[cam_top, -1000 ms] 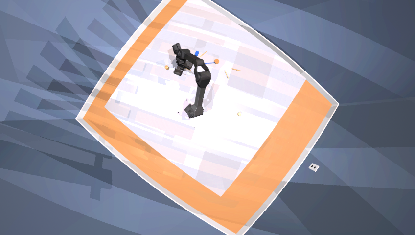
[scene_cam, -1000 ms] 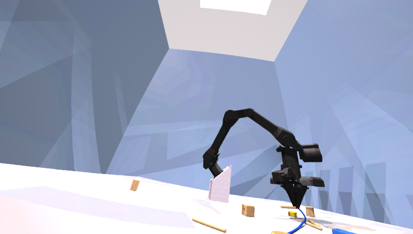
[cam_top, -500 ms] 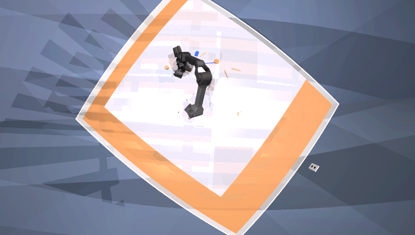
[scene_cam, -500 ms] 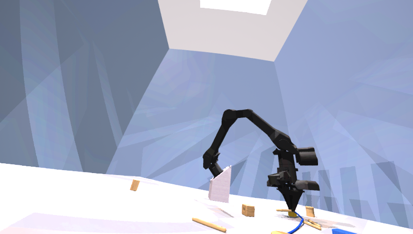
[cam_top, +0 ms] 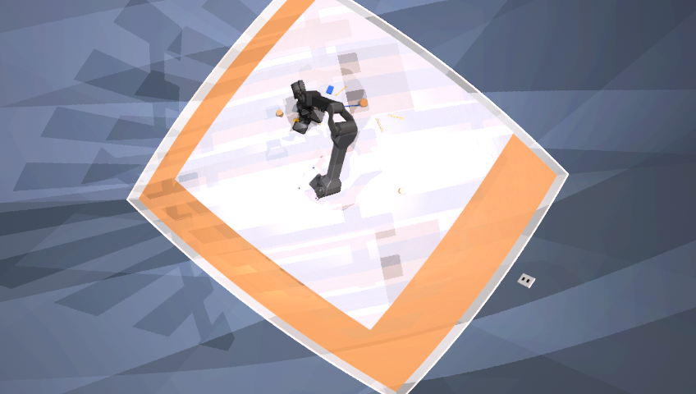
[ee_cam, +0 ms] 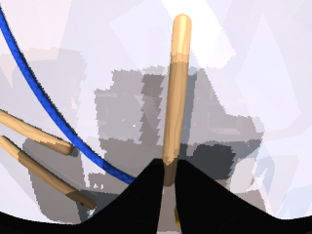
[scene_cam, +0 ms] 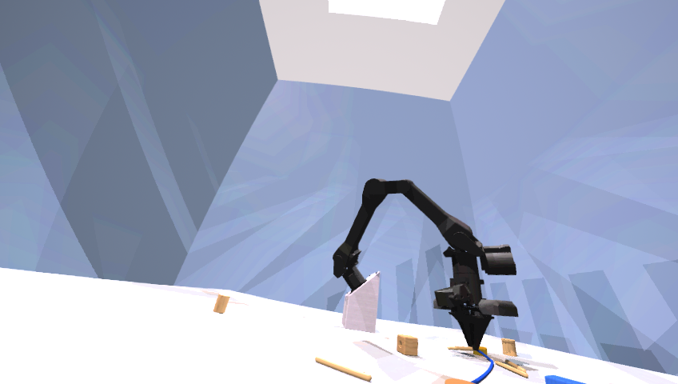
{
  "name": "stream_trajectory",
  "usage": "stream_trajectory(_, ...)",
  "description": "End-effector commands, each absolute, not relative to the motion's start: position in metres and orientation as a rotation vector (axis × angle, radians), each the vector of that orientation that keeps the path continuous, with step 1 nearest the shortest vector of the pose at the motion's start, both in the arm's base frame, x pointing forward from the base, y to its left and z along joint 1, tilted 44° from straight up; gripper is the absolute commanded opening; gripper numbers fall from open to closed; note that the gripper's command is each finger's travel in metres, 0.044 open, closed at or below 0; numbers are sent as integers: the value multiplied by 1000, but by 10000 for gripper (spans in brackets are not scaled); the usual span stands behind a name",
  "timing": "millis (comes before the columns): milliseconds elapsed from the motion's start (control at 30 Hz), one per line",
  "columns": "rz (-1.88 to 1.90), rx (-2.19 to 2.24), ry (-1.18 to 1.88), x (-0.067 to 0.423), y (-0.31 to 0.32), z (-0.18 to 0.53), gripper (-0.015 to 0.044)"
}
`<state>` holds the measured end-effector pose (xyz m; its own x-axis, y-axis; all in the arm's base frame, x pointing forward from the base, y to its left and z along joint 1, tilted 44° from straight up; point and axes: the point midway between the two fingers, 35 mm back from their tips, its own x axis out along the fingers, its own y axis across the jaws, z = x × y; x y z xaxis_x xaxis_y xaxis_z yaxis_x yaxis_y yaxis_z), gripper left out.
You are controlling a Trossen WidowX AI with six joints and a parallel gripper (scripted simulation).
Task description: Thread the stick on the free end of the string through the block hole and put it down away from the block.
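Observation:
My gripper is shut on the stick at its string end, low over the table. The pale wooden stick points away from the fingers and looks roughly level. The blue string curves from the fingertips to the round button. The wooden block stands on the table, left of the gripper in the exterior view, with a dark hole in one face; the stick is outside it and apart. I cannot make out the block in the top view, where the arm covers that area.
A yellow block lies close by the fingertips. Two loose sticks lie near the string. Others lie beyond the button. A blue block and wooden cylinders stand around.

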<state>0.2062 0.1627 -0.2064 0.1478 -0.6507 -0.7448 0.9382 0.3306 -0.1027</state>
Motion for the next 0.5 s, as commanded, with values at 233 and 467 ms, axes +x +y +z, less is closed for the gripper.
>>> stream_trajectory(233, -1192, 433, 795, 211, 154, -197, 0)
stream_trajectory(467, -1192, 433, 795, 215, 148, -191, 0)
